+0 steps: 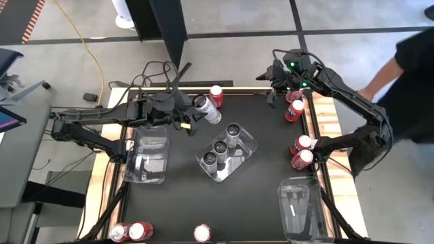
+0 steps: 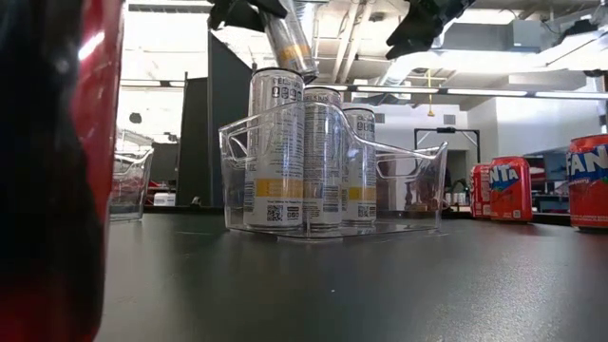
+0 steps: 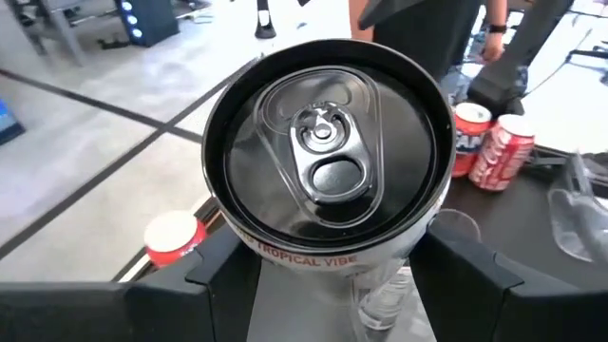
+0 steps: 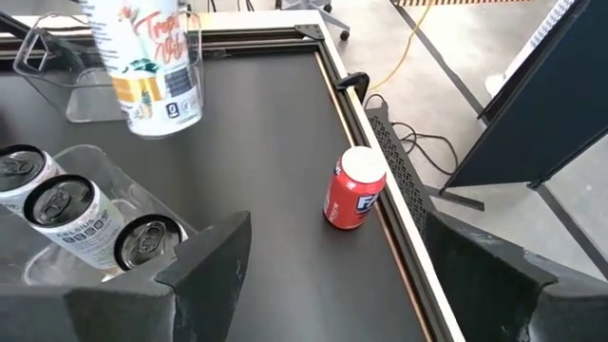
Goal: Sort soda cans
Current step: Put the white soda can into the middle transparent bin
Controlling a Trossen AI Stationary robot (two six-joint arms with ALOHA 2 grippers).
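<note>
Three silver cans (image 1: pixel 220 152) stood upright in the clear tray (image 1: pixel 245 157) at the middle of your black worktop (image 1: pixel 258 203); their labels carried QR codes and yellow bands, too small to read further; your left gripper (image 1: pixel 192 115) was clamped on a fourth silver can (image 1: pixel 206 109), lifted and tilted above the worktop's far side, just beside the tray. In your left wrist view that can's dark top and pull tab faced the camera, and "TROPICAL VIBE" ran in red along its rim (image 3: pixel 328 252). Your right gripper (image 1: pixel 277 90) hovered with its fingers spread wide and nothing between them, over the far right corner. A red can (image 1: pixel 216 94) stood at the far edge near the held one. In the low view, red cans on the right showed white letters, "NTA" on one (image 2: pixel 510 187) and "FAN" on another (image 2: pixel 589 180). More red cans stood along the right edge (image 1: pixel 302 150) and the near edge (image 1: pixel 139 231). Two further clear trays lay at the left (image 1: pixel 146 159) and near right (image 1: pixel 296 207). Beyond the worktop you could see a grey floor, a yellow cable (image 1: pixel 87 37), ceiling lights (image 2: pixel 456 90) and a person's dark sleeve (image 1: pixel 410 74) at the right.
</note>
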